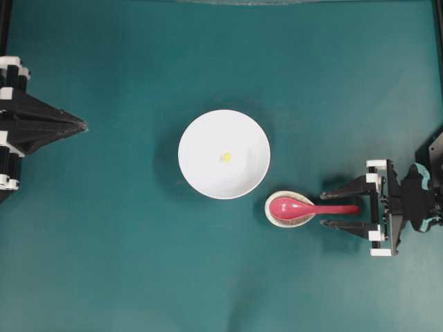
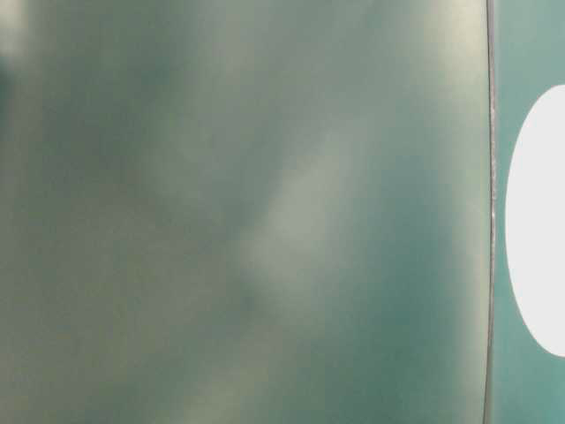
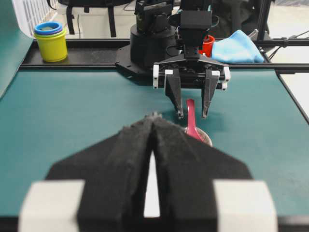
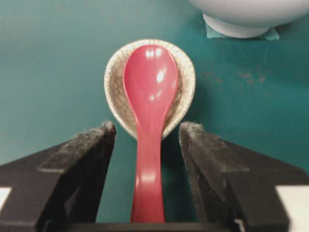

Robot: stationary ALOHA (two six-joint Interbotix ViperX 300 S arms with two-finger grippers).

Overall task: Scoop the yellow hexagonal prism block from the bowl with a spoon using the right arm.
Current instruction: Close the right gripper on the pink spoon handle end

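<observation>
The white bowl (image 1: 223,153) sits mid-table with the tiny yellow hexagonal prism block (image 1: 225,158) inside it. Right of it the pink-red spoon (image 1: 304,207) lies with its scoop in a small speckled dish (image 1: 288,209). My right gripper (image 1: 326,208) is open, its two fingers straddling the spoon's handle (image 4: 147,174) with a gap on each side. In the right wrist view the scoop (image 4: 150,77) rests in the dish (image 4: 114,82) ahead of the fingertips, and the bowl's foot (image 4: 236,29) shows at the top. My left gripper (image 1: 83,126) is shut at the far left, holding nothing.
Beyond the table's far edge in the left wrist view stand stacked yellow and blue cups (image 3: 50,42), a blue cloth (image 3: 236,48) and a red cup (image 3: 208,44). The table-level view is a blur, with only a slice of white bowl (image 2: 540,221) at its right.
</observation>
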